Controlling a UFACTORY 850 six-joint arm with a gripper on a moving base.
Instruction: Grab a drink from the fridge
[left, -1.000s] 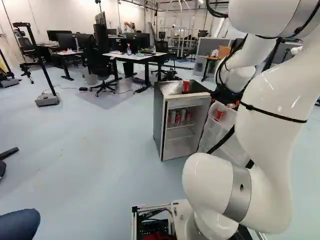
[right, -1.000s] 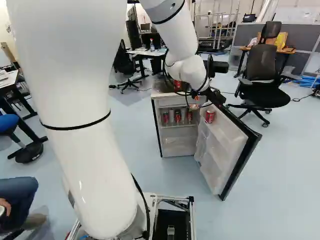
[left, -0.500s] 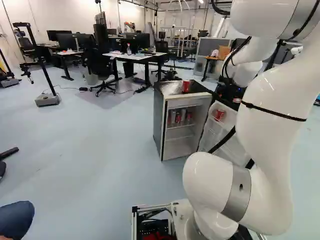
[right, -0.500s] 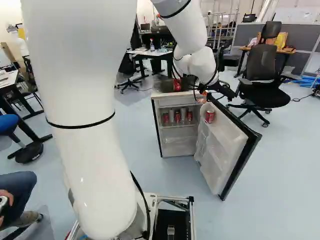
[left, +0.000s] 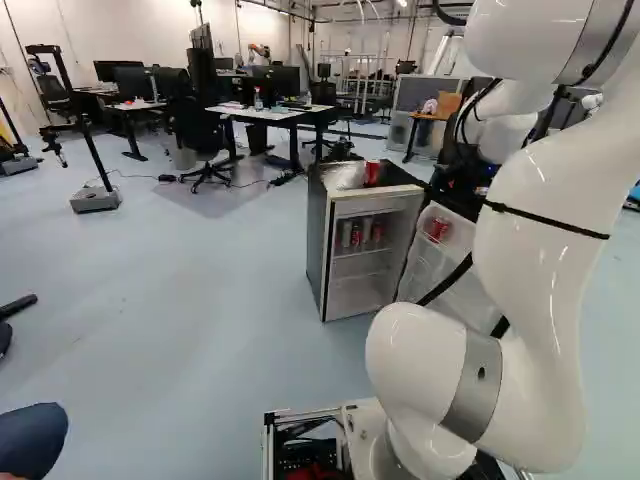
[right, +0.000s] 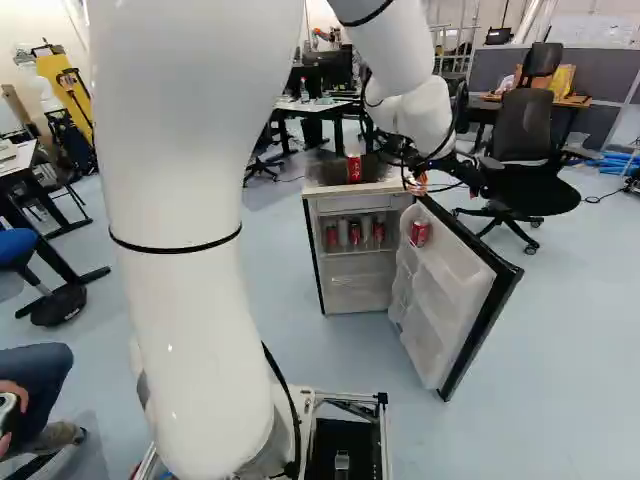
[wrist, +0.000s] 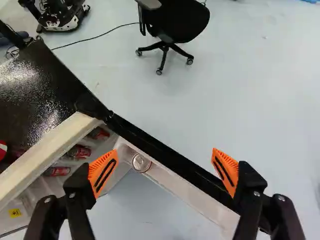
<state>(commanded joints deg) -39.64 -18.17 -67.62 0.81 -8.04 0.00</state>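
Orange-padded black fingers (wrist: 228, 172) stand wide apart near a red metal can (right: 420, 234) in the fridge's white plastic door shelf (right: 440, 290).
The can is upright; the glossy white arm (right: 180, 330) has shifted right in the right base view.

Bright room, evenly lit; speckled white glare on fridge top (wrist: 37, 102) (rather harsh), small highlights on white arm (left: 545, 225).

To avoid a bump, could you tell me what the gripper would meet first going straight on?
Probably the top edge of the open fridge door, ahead of the gripper; a can in the door lies close beside that line, though depth is unclear.
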